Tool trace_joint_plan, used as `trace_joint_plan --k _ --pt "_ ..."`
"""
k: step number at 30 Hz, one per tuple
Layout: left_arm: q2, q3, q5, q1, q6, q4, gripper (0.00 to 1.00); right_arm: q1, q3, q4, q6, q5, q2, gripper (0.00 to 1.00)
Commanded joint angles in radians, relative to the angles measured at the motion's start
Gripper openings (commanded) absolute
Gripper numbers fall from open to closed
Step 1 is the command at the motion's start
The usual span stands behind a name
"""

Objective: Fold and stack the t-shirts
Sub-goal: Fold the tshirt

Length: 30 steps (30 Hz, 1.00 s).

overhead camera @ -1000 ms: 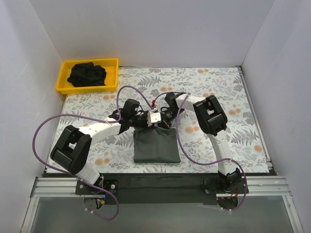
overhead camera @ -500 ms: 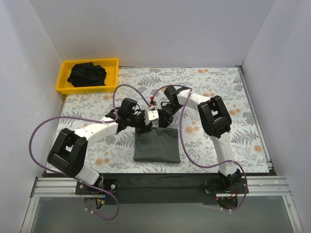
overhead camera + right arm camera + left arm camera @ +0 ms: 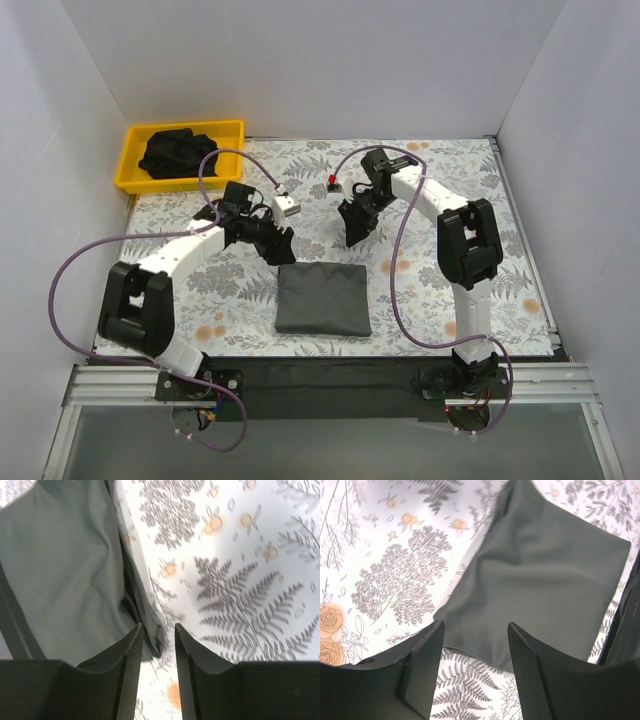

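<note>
Two grippers that met over the far edge of the folded t-shirt [image 3: 322, 299] half a second ago are now apart and clear of it. The left gripper [image 3: 278, 243] has drawn back toward the far left, and the right gripper [image 3: 356, 232] has lifted away toward the far side of the floral tablecloth [image 3: 450, 200]. The folded t-shirt lies where it lay before, a flat charcoal rectangle near the front middle of the table, with neither arm touching it. In the left wrist view, the left gripper [image 3: 475, 630] has its fingers spread wide with nothing between them, and the shirt [image 3: 545, 575] shows through the gap below. In the right wrist view, the right gripper [image 3: 156, 632] has its fingers only narrowly parted and also empty. They hang above the layered side edge of the shirt [image 3: 60, 570] and the fern print beside it. At the far left corner the yellow tray [image 3: 130, 170] holds a crumpled heap of black t-shirts [image 3: 178, 152], unchanged from the earlier frames.
</note>
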Motion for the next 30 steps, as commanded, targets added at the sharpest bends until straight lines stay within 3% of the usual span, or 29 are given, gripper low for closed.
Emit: trace_joint_plan --k 1,4,13,21,24,26,27,28,30 --pt "0.113 0.109 0.039 0.023 -0.009 -0.148 0.54 -0.005 -0.043 -0.069 -0.086 0.033 -0.048 0.39" --pt "0.165 0.146 0.027 0.027 -0.021 -0.156 0.56 -0.007 -0.066 -0.066 -0.107 0.050 -0.036 0.48" --pt "0.266 0.166 -0.045 0.031 -0.007 -0.162 0.54 -0.007 -0.119 -0.069 -0.153 0.068 -0.005 0.44" --pt "0.282 0.146 -0.090 0.038 -0.002 -0.164 0.53 -0.007 -0.157 -0.070 -0.172 0.076 -0.004 0.47" --pt "0.283 0.146 -0.091 0.038 -0.008 -0.162 0.50 -0.007 -0.152 -0.075 -0.172 0.064 -0.002 0.40" --pt "0.285 0.149 -0.093 0.038 -0.008 -0.167 0.43 -0.005 -0.149 -0.076 -0.173 0.055 -0.013 0.24" --pt "0.280 0.147 -0.099 0.040 -0.015 -0.165 0.30 -0.005 -0.146 -0.081 -0.172 0.052 -0.017 0.17" --pt "0.273 0.146 -0.105 0.041 -0.021 -0.155 0.24 -0.005 -0.139 -0.087 -0.170 0.047 -0.023 0.05" --pt "0.265 0.144 -0.117 0.043 -0.022 -0.150 0.08 -0.007 -0.131 -0.101 -0.167 0.047 -0.042 0.01"
